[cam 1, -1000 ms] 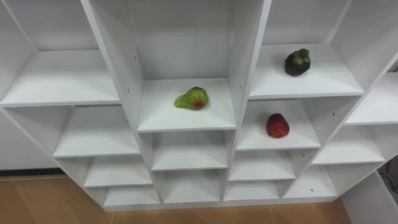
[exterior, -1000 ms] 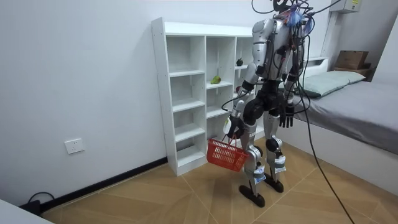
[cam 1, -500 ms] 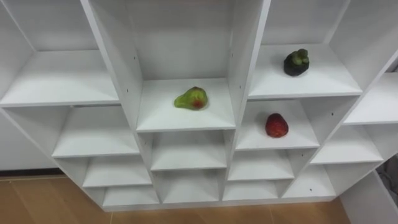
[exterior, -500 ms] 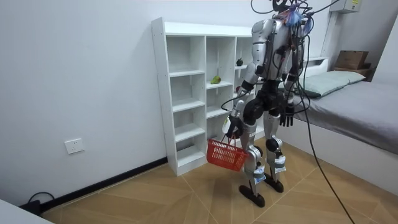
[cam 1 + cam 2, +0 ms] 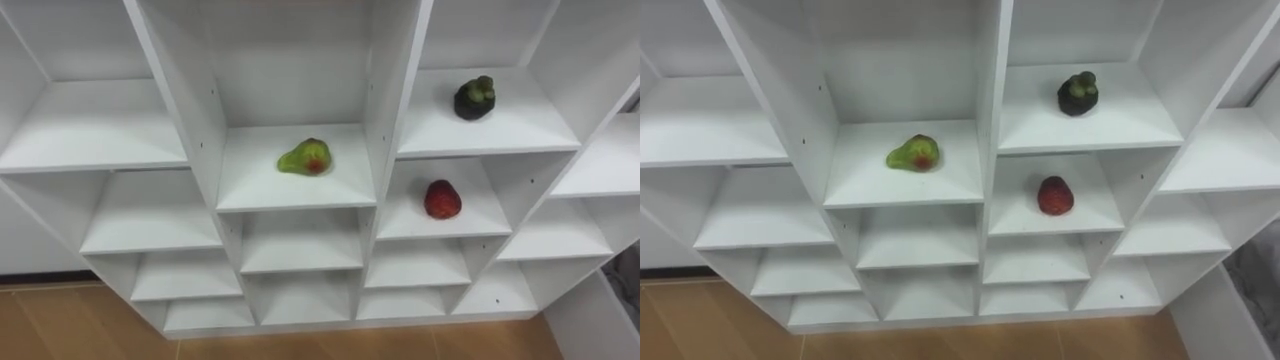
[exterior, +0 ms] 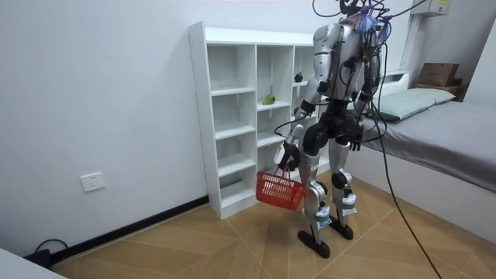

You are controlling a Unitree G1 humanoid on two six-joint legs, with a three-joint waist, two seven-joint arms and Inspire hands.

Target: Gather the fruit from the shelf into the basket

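Red basket (image 6: 280, 191) is hung from the curled fingers of the left hand (image 6: 286, 158), and with the green fruit (image 5: 306, 158), red fruit (image 5: 442, 200) and dark fruit (image 5: 474, 98) untouched on the shelves (image 5: 100, 120), the right hand (image 6: 354, 142) should be reached in level.

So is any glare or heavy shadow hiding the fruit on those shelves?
Left eye view: no glare on the white shelf unit; the green fruit, dark fruit and red fruit cast only faint shadows, and the lower compartments look dimmer. Room view: even light; the red basket in the left hand shows plainly.
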